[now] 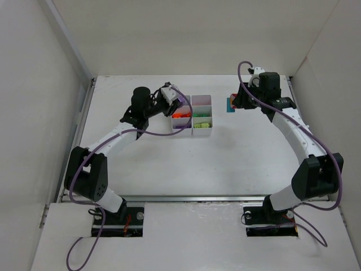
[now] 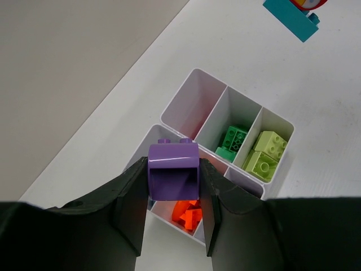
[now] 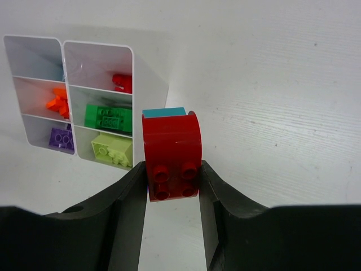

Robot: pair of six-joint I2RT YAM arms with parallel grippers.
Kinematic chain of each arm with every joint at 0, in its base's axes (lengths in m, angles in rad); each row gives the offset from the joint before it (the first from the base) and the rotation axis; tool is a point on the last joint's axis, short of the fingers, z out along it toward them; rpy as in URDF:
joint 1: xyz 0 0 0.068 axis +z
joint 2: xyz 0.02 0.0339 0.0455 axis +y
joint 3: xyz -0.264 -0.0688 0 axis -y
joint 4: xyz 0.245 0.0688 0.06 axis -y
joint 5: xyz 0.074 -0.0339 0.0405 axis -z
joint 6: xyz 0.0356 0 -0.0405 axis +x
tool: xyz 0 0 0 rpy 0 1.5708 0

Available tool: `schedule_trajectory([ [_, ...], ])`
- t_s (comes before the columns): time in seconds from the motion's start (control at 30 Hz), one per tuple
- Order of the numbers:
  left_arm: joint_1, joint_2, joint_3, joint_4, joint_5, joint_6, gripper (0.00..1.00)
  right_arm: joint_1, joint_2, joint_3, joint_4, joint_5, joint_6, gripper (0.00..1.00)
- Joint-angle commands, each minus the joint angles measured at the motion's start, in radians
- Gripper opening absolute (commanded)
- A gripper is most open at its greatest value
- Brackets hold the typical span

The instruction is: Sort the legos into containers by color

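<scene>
Left gripper (image 2: 173,195) hangs over the white tray (image 2: 194,101), clamped on a purple brick (image 2: 173,172) best lowered squarely into the purple cell (image 3: 35,132) before release, while the right gripper (image 3: 172,186) grasps a red brick (image 3: 171,147) off the tray's right side.

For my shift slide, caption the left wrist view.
Left gripper shut on a purple brick at the white six-compartment tray.

The purple brick (image 2: 173,172) is smooth, glossy plastic that catches light on its curved face. The red brick (image 3: 172,155) is hard plastic with a softer sheen. The white tray (image 2: 194,101) is thin, shiny plastic. The table (image 3: 282,84) looks matt white with fine streaks. The fingers (image 2: 128,214) of the left gripper (image 2: 174,180) are matt black.
</scene>
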Motion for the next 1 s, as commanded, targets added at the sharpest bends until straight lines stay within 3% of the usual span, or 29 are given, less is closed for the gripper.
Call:
schedule_trajectory([
  [0.0, -0.005, -0.009, 0.049, 0.059, 0.006, -0.014, 0.00, 0.001, -0.025, 0.012, 0.010, 0.014, -0.010, 0.00],
  [0.27, -0.005, 0.012, 0.072, 0.059, -0.027, -0.005, 0.00, 0.001, -0.025, 0.021, 0.010, 0.014, -0.010, 0.00],
  [0.97, 0.004, 0.144, 0.262, 0.091, -0.119, -0.107, 0.00, 0.001, 0.125, 0.263, 0.061, -0.058, 0.017, 0.00],
])
